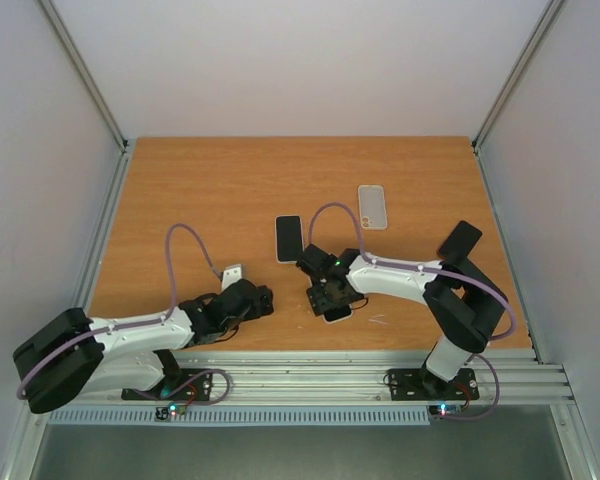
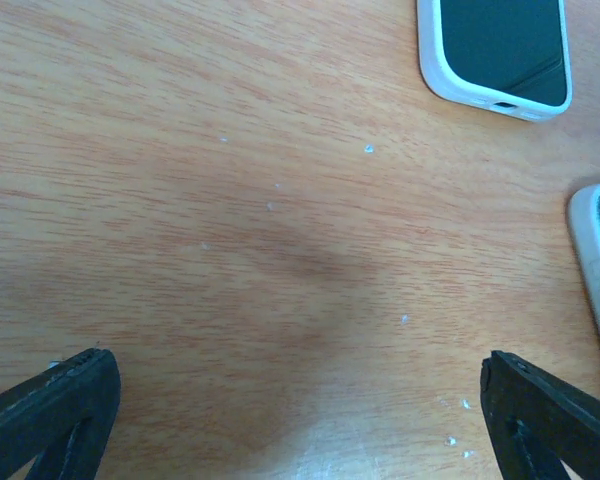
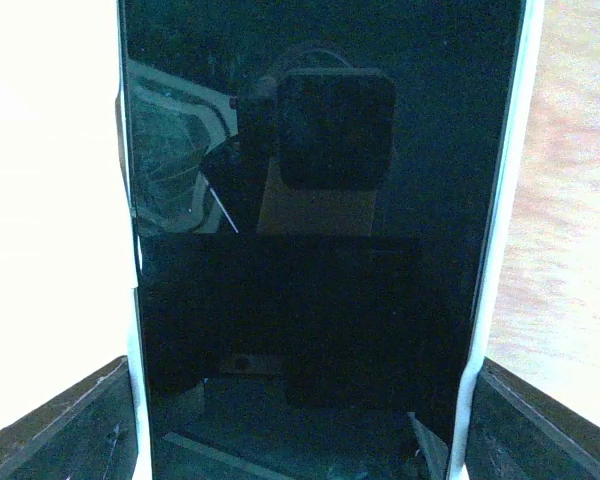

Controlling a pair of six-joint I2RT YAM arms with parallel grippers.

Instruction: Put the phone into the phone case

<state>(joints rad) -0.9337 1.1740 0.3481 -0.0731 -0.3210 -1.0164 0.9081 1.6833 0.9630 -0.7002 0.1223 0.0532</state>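
Note:
My right gripper (image 1: 329,297) is shut on a phone (image 1: 338,313) with a black screen and white edge, low over the table's front middle. In the right wrist view the phone (image 3: 320,250) fills the frame, and my gripper (image 3: 302,390) has a finger against each long edge. A translucent grey phone case (image 1: 373,206) lies flat further back, apart from the gripper. My left gripper (image 1: 257,300) is open and empty over bare wood, also in its wrist view (image 2: 298,400). The held phone's edge (image 2: 598,270) shows to its right.
A second dark-screened, white-rimmed phone (image 1: 289,238) lies flat behind both grippers, also in the left wrist view (image 2: 495,50). The wooden table (image 1: 200,190) has metal rails left and right. A small white part (image 1: 231,272) sits on the left arm.

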